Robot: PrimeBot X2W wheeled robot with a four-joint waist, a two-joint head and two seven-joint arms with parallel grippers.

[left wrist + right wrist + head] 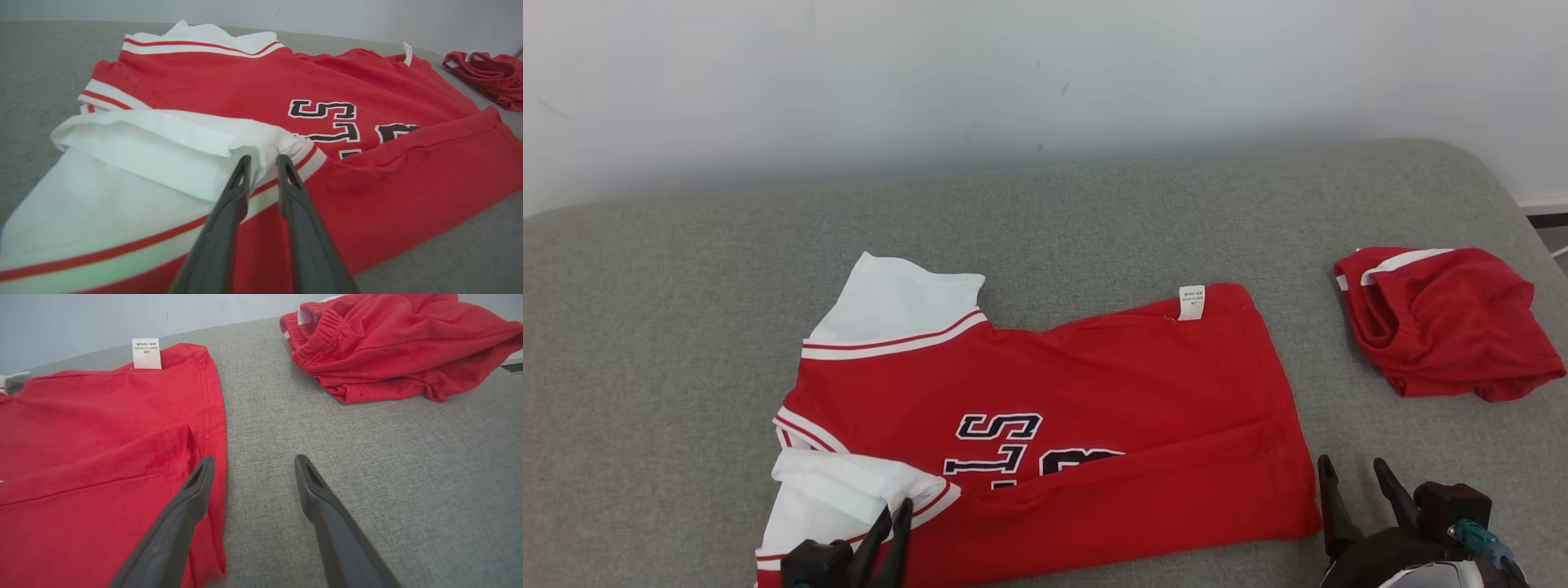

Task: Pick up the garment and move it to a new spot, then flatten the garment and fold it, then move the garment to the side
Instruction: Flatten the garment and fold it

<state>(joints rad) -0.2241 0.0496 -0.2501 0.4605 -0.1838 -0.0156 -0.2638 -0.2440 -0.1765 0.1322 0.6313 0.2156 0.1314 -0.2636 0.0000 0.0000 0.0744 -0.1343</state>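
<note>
**A:** Where's the garment?

**B:** The red jersey (1094, 392) lies mid-cushion, partly folded, with its white sleeve (849, 482) doubled over at the near left corner.

**A:** And the grippers?

**B:** The left gripper (263, 159) has its jaws drawn narrow at that sleeve's cuff. Whether they've bitten cloth, I can't tell. The right gripper (1352, 462) gapes empty beside the hem (212, 416).

**A:** Risks?

**B:** I'd say a one-layer pinch could drag the sleeve open and spoil the fold.

**A:** Surroundings?

**B:** Red shorts (1445, 327) well apart to the right, a grey woven cushion (686, 327) underneath, and a pale scuffed wall (1013, 73) behind.
</note>
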